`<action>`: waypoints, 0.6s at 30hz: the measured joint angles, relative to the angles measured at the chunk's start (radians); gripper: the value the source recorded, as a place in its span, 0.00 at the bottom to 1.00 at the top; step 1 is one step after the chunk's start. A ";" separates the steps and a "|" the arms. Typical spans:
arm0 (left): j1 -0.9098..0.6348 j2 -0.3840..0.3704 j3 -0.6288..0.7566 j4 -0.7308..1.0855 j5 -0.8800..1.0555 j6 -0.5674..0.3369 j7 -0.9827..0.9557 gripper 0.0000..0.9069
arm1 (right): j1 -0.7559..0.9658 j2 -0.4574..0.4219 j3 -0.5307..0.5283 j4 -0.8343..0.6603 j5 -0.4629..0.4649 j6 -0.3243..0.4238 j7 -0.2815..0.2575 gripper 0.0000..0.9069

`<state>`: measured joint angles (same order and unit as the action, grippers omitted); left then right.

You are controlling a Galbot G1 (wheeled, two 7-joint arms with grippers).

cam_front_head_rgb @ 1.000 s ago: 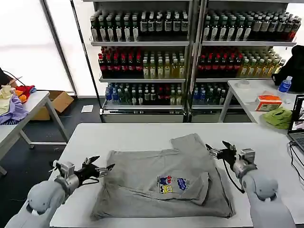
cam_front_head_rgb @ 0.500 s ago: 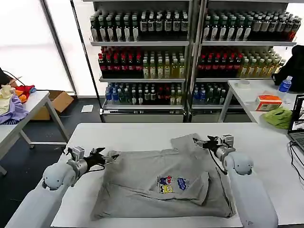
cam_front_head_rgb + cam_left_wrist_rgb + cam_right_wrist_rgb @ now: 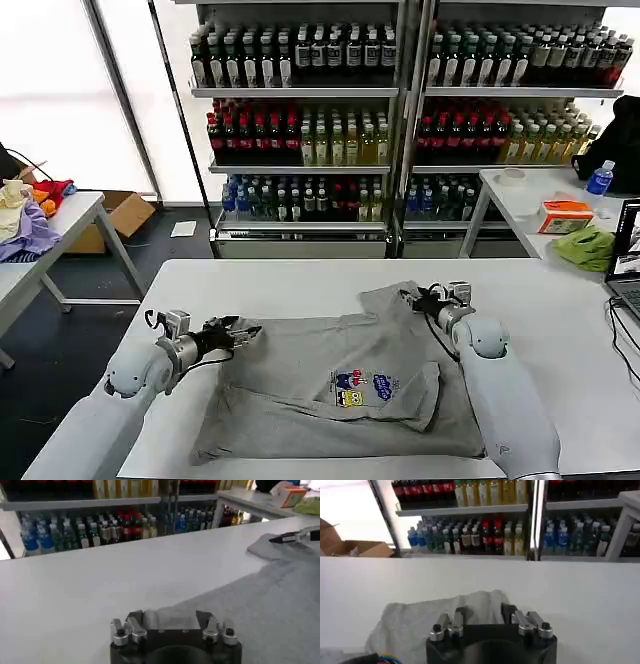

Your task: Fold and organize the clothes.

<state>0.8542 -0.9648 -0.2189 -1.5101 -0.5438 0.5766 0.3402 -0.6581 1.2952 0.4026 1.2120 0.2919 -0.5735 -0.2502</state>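
a light grey t-shirt [image 3: 340, 385] lies spread on the white table [image 3: 290, 285], its small multicoloured chest print [image 3: 362, 389] facing up near the middle. one part is already folded in over the body, and a sleeve [image 3: 395, 300] sticks up toward the far edge.

the left gripper [image 3: 242, 331] sits at the shirt's far left corner. in the left wrist view its fingers [image 3: 136, 626] stand apart with the cloth's edge bunched between them, so it looks spread around the fabric and not yet closed on it. the right gripper [image 3: 410, 297] is at the raised sleeve; in the right wrist view its fingers [image 3: 461, 616] also stand apart, with the sleeve's edge lying in the gap.

my judgement: the step in hand is taking hold of the shirt's far edge at two points, ready for a fold. the next move calls for both grippers to close on the cloth at about the same time, catching only the layer meant to lift, then raise and carry it evenly so the edge stays straight and the print side does not wrinkle.

behind the table stand shelves of bottles [image 3: 300, 110].
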 measured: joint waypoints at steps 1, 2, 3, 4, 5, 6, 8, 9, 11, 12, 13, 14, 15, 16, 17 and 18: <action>-0.002 0.000 0.003 0.003 -0.004 0.000 -0.001 0.01 | 0.000 0.000 0.000 0.000 0.002 0.000 0.000 0.00; -0.003 0.000 0.005 0.004 -0.008 0.000 -0.002 0.01 | -0.001 0.000 0.000 0.000 0.004 0.000 0.000 0.00; -0.003 0.001 0.007 0.004 -0.012 -0.001 -0.002 0.01 | -0.003 0.001 0.000 0.000 0.006 0.000 0.002 0.00; -0.004 0.001 0.008 0.004 -0.016 0.000 -0.002 0.01 | -0.004 0.002 0.001 0.000 0.008 0.000 0.003 0.00; -0.006 0.001 0.010 0.004 -0.020 0.000 -0.002 0.01 | -0.005 0.002 0.001 0.000 0.010 0.000 0.003 0.00; -0.008 0.001 0.012 0.005 -0.022 0.000 -0.003 0.01 | -0.006 0.002 0.000 0.001 0.012 -0.001 0.003 0.00; -0.013 0.001 0.015 0.010 -0.026 0.000 -0.006 0.01 | -0.008 0.001 -0.001 0.004 0.015 -0.001 0.003 0.00; -0.016 0.001 0.016 0.014 -0.028 0.000 -0.006 0.01 | -0.009 0.000 -0.002 0.006 0.017 -0.001 0.004 0.00; -0.021 0.001 0.016 0.021 -0.029 0.000 -0.007 0.01 | -0.011 -0.002 -0.004 0.010 0.022 -0.002 0.005 0.00; -0.022 0.001 0.016 0.025 -0.031 0.000 -0.007 0.01 | -0.012 -0.003 -0.006 0.013 0.024 -0.003 0.006 0.00; -0.023 0.001 0.016 0.028 -0.033 0.000 -0.008 0.01 | -0.014 -0.004 -0.007 0.015 0.026 -0.003 0.007 0.00; -0.024 0.001 0.016 0.030 -0.035 0.000 -0.008 0.01 | -0.015 -0.006 -0.009 0.018 0.029 -0.003 0.007 0.00; -0.024 0.001 0.016 0.030 -0.038 0.000 -0.008 0.01 | -0.016 -0.006 -0.010 0.021 0.031 -0.004 0.008 0.00; -0.024 0.002 0.016 0.030 -0.041 0.000 -0.008 0.01 | -0.017 -0.005 -0.010 0.024 0.034 -0.004 0.010 0.00; -0.023 0.003 0.016 0.029 -0.045 0.000 -0.009 0.01 | -0.018 -0.004 -0.011 0.028 0.036 -0.005 0.012 0.00; -0.023 0.004 0.015 0.028 -0.048 0.000 -0.010 0.01 | -0.019 -0.003 -0.011 0.031 0.039 -0.005 0.014 0.00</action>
<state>0.8313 -0.9608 -0.2036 -1.4817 -0.5918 0.5767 0.3306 -0.6769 1.2919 0.3912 1.2427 0.3304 -0.5790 -0.2363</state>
